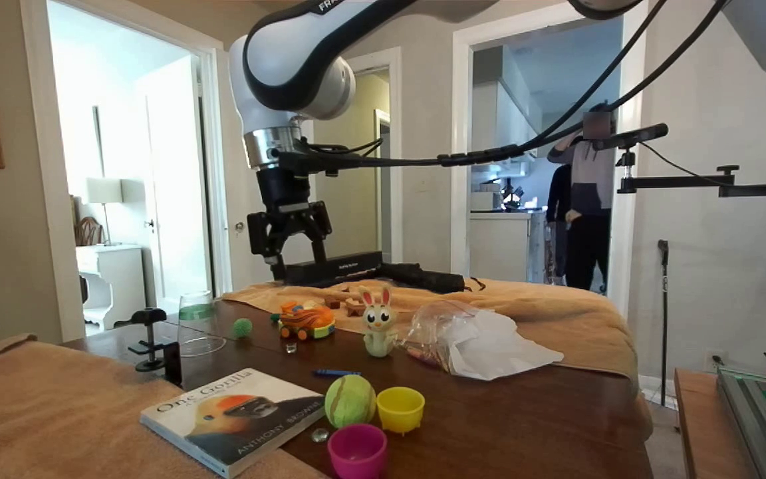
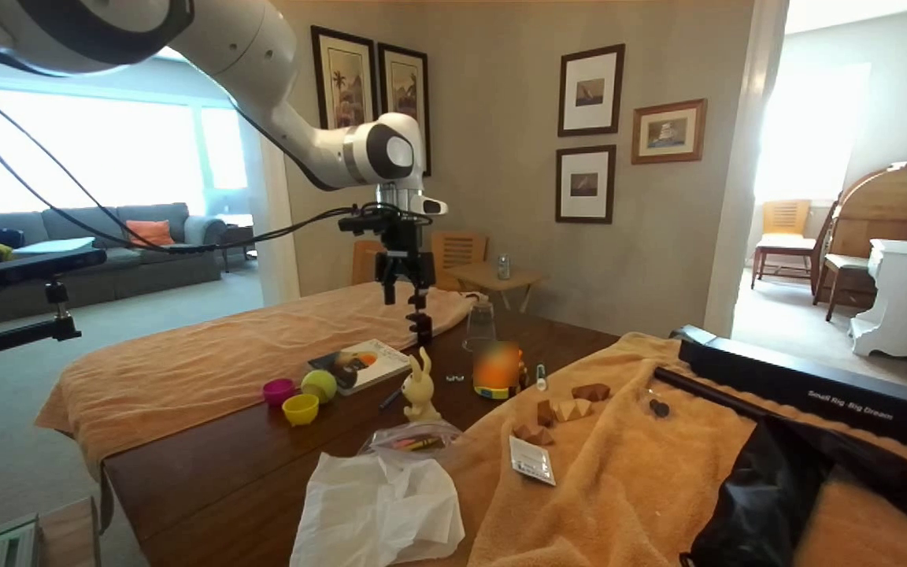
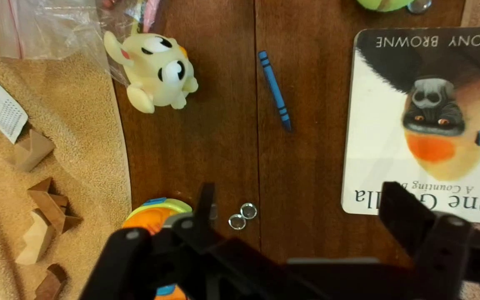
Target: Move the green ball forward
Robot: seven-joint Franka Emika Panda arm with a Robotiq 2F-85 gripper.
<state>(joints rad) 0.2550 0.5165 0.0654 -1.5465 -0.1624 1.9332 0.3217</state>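
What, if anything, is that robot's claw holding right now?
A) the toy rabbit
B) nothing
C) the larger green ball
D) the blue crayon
B: in the wrist view the gripper stands open with wooden tabletop showing through the gap, while the blue crayon, toy rabbit and larger green ball all rest on that tabletop.

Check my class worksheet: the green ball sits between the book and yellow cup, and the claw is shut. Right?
One slip: the claw is open, not shut, its fingers spread apart in the wrist view. The green ball does sit between the book and yellow cup.
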